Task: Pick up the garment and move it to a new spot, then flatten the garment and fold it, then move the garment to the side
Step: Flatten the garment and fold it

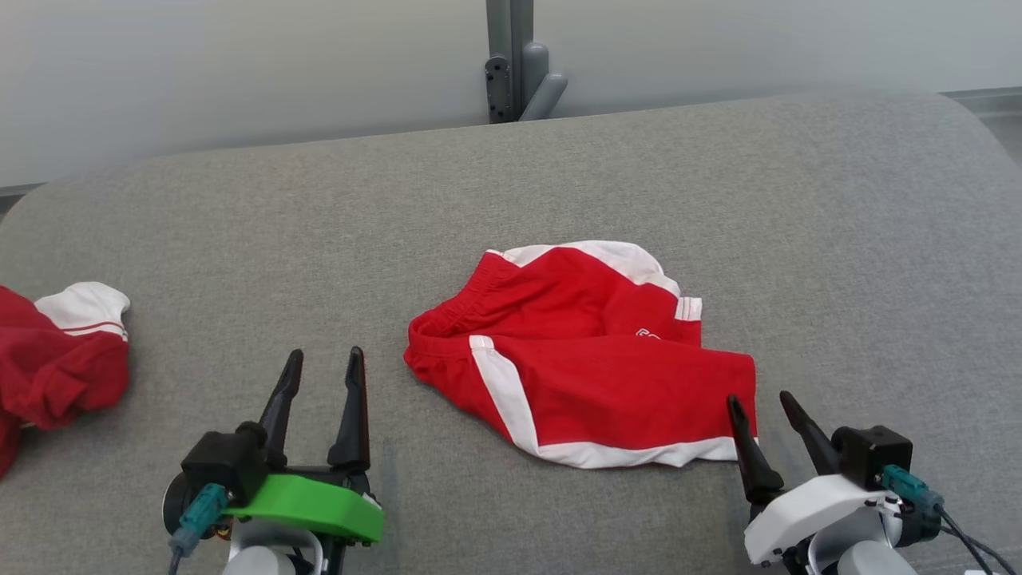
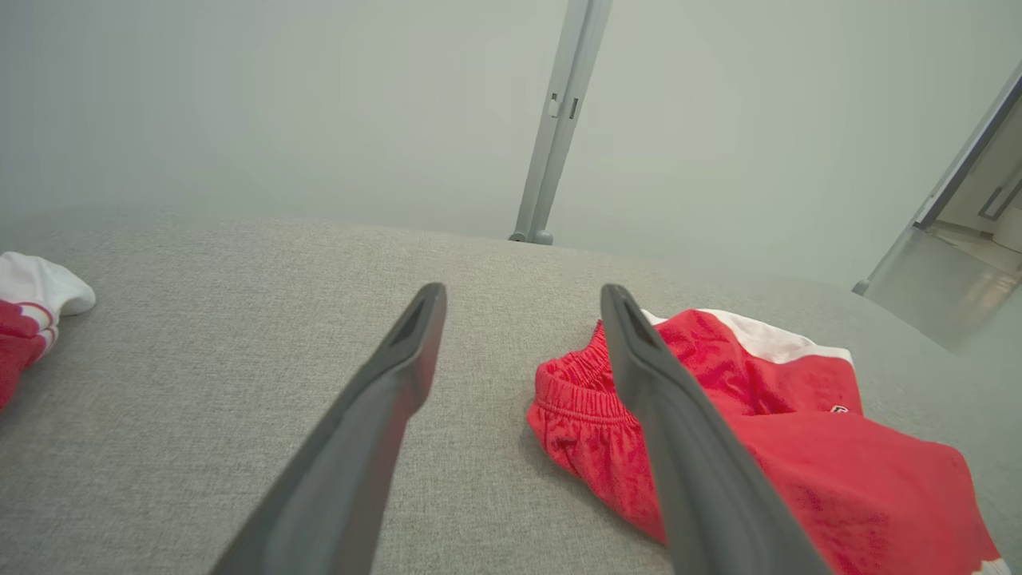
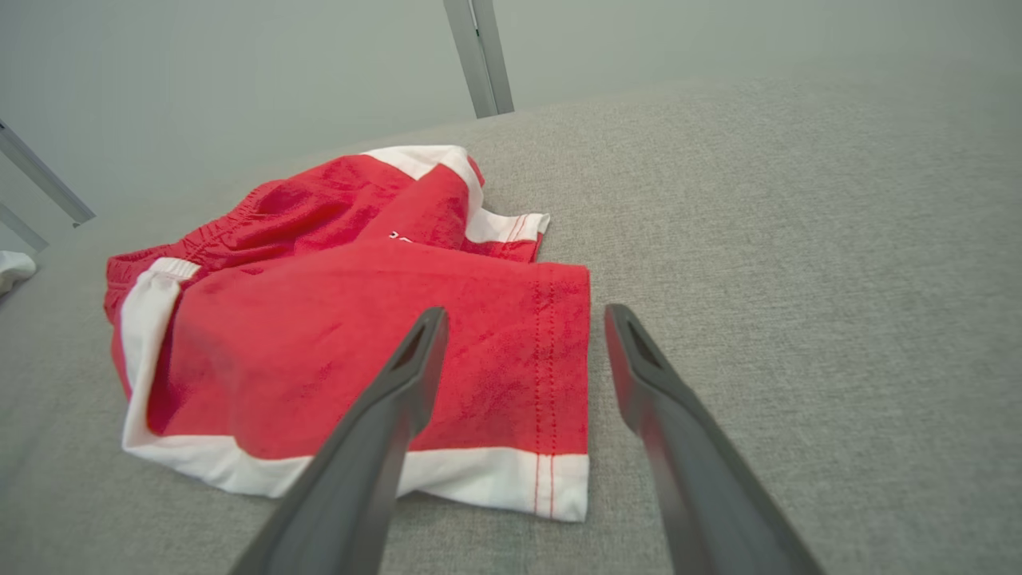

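Garment (image 1: 591,359): a pair of red shorts with white side panels and a white hem band. It lies loose and rumpled on the grey fabric surface (image 1: 239,208), with one leg folded over the rest.
Left hand (image 1: 326,351): I hover just beside the garment's gathered waistband (image 1: 459,315), apart from the cloth. My two dark fingers are spread wide over bare surface, and I hold nothing.
Right hand (image 1: 758,397): I am at the garment's opposite end, by the corner of the stitched leg opening. My fingers are spread wide and nothing is clasped between them.
Right fingers: in my right wrist view one finger (image 3: 375,447) lies over the red cloth and the white hem. The other lies over bare surface just past the garment's side edge. I cannot tell whether either tip touches the cloth.
Lie of the garment: the waistband end points toward my left hand and the leg opening toward my right hand. The white hem band runs along the edge nearest me.
Second cloth (image 1: 56,359): another red and white piece lies bunched well apart from the garment, out past my left hand. The edge of the head view cuts it off.
Post (image 1: 511,60): grey metal, standing behind the garment past the surface's far edge, against a pale wall.
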Available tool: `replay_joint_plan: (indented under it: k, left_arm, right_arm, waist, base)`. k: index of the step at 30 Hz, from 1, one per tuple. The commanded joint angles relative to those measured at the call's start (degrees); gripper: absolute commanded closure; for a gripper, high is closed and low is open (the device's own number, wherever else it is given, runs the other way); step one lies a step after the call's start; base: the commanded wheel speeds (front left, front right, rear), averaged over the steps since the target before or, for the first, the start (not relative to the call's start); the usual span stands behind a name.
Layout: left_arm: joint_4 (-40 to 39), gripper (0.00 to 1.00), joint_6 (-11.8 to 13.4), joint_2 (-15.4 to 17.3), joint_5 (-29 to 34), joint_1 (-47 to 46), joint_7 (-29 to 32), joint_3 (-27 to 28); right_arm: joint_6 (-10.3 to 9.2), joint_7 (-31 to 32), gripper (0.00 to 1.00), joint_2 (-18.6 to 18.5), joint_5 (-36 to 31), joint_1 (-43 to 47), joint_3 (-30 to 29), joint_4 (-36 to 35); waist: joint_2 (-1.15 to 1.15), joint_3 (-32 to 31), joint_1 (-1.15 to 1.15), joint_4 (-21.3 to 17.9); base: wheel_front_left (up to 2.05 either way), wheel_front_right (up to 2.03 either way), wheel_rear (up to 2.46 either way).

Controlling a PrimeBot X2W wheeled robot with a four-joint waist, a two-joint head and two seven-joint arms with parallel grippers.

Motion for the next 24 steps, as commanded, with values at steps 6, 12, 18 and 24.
replay_joint_plan:
  k: [6,12,18,24]
  left_arm:
    - [-8.86,0.0,1.12,0.17,8.63,5.61,-0.15,-3.58]
    - [-11.25,0.0,2.6,0.17,11.03,8.44,-0.15,-6.07]
    - [-10.86,0.0,2.21,0.17,12.82,8.75,-0.15,-7.28]
    - [-11.14,0.0,2.27,0.17,13.38,8.46,-0.15,-6.68]
  right_arm:
    - [-0.06,0.05,0.0,-5.13,3.4,-5.89,3.59,8.01]
    - [-0.06,0.06,0.0,-6.8,8.9,-9.53,7.53,15.56]
    - [-0.06,0.03,1.0,-9.43,12.55,-13.29,12.81,19.31]
    - [-0.06,0.02,1.0,-11.83,12.23,-15.91,12.33,18.76]
  waist:
    - [0.0,0.55,0.0,3.73]
    - [0.0,0.3,0.0,5.79]
    - [0.0,0.14,0.0,7.03]
    - [0.0,0.42,0.0,7.08]
  base:
    - [0.0,0.0,0.0]
    - [0.0,0.0,0.0]
    - [0.0,0.0,0.0]
    - [0.0,0.0,0.0]
